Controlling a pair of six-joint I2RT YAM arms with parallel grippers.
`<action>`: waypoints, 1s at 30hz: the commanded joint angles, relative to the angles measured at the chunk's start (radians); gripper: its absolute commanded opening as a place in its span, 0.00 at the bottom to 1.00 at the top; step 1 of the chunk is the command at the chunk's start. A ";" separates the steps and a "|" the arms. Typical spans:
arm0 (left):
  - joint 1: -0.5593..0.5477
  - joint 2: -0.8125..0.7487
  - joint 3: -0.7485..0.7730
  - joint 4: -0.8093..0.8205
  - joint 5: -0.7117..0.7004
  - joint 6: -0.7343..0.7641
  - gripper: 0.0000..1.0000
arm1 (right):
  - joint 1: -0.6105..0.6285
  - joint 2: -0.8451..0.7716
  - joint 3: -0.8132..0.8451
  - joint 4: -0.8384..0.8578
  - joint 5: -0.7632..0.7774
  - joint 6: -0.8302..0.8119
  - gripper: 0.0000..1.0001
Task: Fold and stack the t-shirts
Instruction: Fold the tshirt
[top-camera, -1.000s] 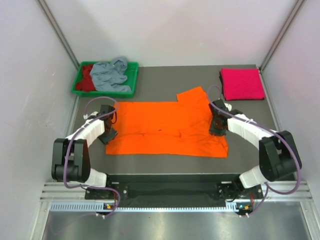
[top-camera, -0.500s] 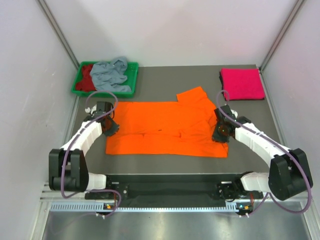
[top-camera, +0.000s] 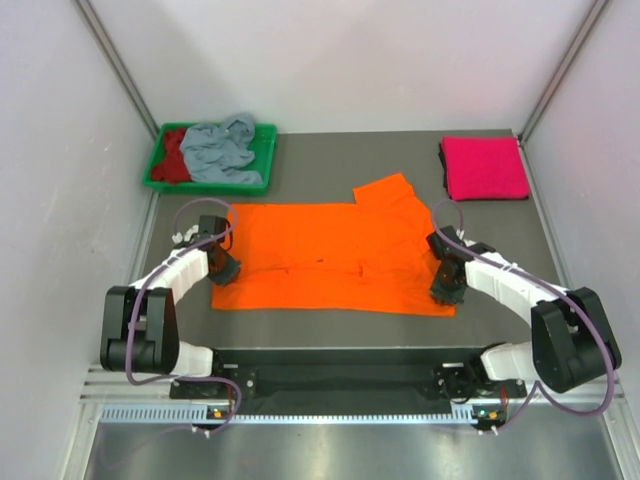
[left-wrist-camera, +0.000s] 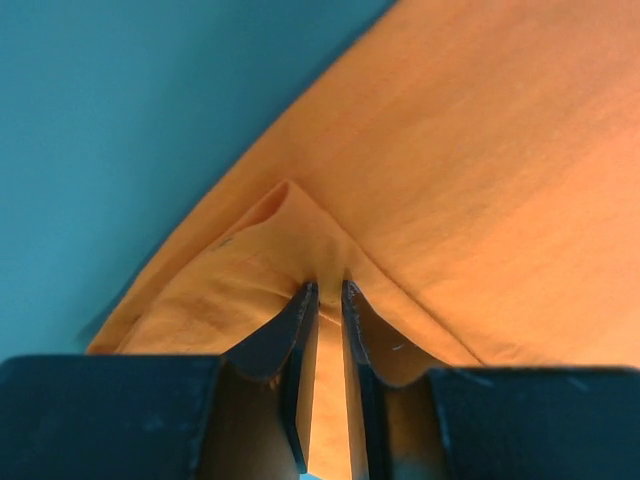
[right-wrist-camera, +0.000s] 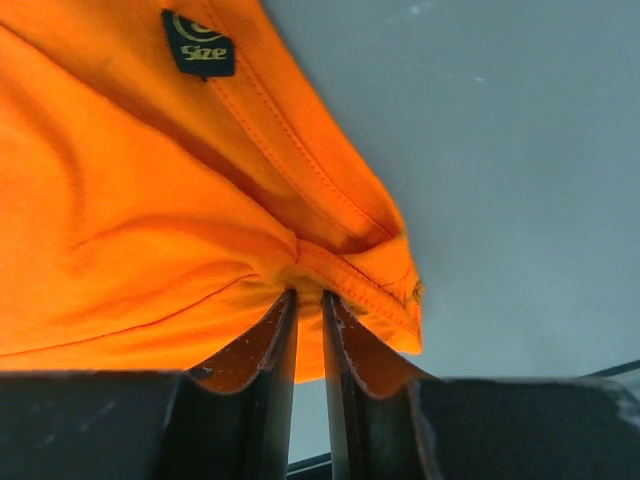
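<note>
The orange shirt is spread flat on the table. Its near-left edge is under the slightly open left pincer, its near-right hem clamped in the right pincer. Only a thin pinch is held; it could be lost to uneven lifting and the fold skewed. Beyond, the pink shirt is folded; the grey shirt and red shirt are heaped in the tray.

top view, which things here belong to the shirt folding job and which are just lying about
Job in hand:
orange t-shirt, spread flat, pinched by the right hand only, the left hand just touching it
pink t-shirt, folded, far right
grey-blue t-shirt and dark red t-shirt, crumpled in the green tray

Just lying about:
green tray, only a holder
</note>
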 joint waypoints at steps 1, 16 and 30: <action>0.005 -0.022 -0.062 -0.095 -0.084 -0.037 0.22 | -0.011 -0.018 -0.041 -0.080 0.081 0.027 0.17; 0.043 -0.246 0.238 -0.036 0.040 0.109 0.37 | -0.016 -0.140 0.287 -0.038 0.081 -0.203 0.29; 0.241 0.038 0.349 0.288 0.267 0.221 0.46 | -0.289 0.312 0.670 0.552 -0.546 -0.507 0.43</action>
